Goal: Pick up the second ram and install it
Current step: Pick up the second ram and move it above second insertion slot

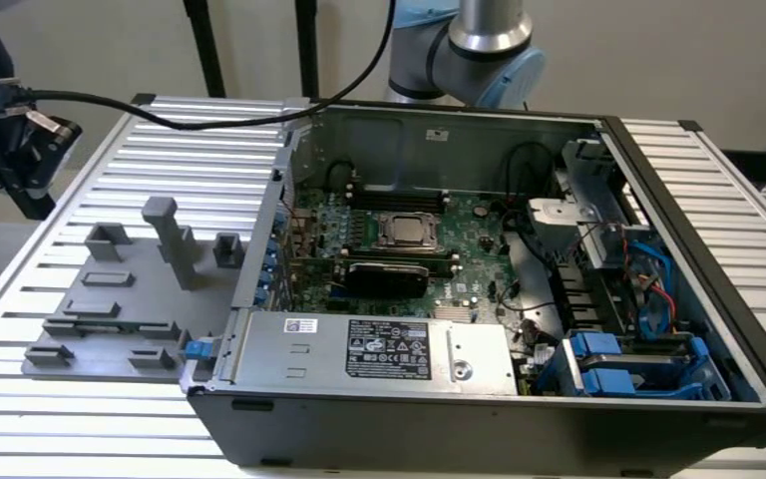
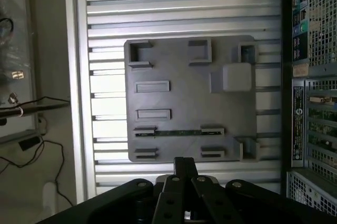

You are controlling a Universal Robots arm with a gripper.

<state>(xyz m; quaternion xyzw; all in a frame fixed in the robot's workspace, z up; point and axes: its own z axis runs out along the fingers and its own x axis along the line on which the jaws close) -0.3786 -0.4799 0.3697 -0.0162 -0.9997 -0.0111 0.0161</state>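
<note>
While the gripper (image 2: 184,167), pressed shut, hovers above the grey fixture (image 2: 184,97), the second ram (image 2: 179,133) lies there unpicked; grasping it calls for jaws parted astride the strip.

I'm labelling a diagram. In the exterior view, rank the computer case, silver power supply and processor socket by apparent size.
1. computer case, clearly largest
2. silver power supply
3. processor socket, clearly smallest

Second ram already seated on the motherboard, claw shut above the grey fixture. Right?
Not quite. The second ram is not on the motherboard; it sits in the holders of the grey fixture on the slatted table, as the wrist view shows. The rest holds: the claw is shut above the fixture.
</note>
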